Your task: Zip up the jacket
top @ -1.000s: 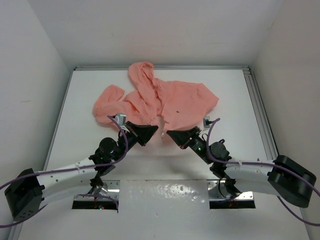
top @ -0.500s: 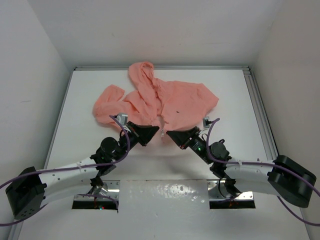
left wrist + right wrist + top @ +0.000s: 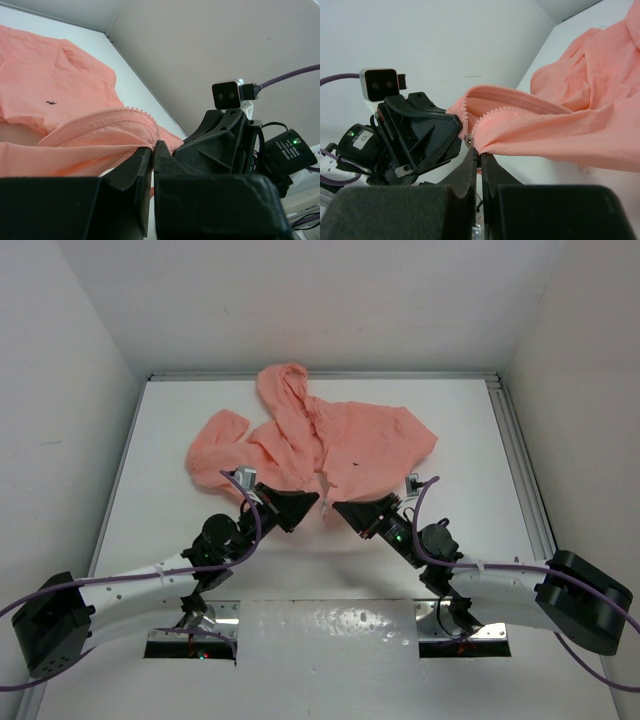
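Salmon jacket on white table, left claw and right claw pinching its hem.

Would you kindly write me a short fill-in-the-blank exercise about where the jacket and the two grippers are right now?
1. The jacket lies on a ___ table.
2. The left gripper and right gripper are both ___ on the jacket's near hem.
3. In the top view, the hood points ___ from both grippers.

Missing words: white; shut; away.
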Robot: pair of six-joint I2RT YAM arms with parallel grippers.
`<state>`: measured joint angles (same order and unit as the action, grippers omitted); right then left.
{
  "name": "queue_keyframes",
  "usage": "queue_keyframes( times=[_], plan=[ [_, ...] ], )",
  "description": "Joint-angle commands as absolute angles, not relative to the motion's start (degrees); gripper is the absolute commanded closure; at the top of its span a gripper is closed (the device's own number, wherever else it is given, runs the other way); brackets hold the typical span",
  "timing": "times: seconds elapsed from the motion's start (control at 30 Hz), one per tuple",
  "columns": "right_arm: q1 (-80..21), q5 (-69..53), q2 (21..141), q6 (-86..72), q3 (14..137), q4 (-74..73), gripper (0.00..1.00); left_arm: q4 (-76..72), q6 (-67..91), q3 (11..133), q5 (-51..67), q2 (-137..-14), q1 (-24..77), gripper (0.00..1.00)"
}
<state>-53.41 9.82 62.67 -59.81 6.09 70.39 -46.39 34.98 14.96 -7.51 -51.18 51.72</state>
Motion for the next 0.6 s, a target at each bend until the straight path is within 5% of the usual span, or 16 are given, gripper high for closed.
queue_keyframes(
  times=[0.0, 0.57],
  plan=[
    [-53.7, 9.14, 62.05, -59.24, 7.82, 73.3, 1.0, -50.01, 34.89, 15.29, -7.03, -51.33, 51.33, 1.0],
    [-53.79, 8.96, 61.44, -58.97, 7.56, 72.69, 1.0, -49.83, 34.63, 15.21, -7.91, -51.06, 51.42, 1.0]
  ],
)
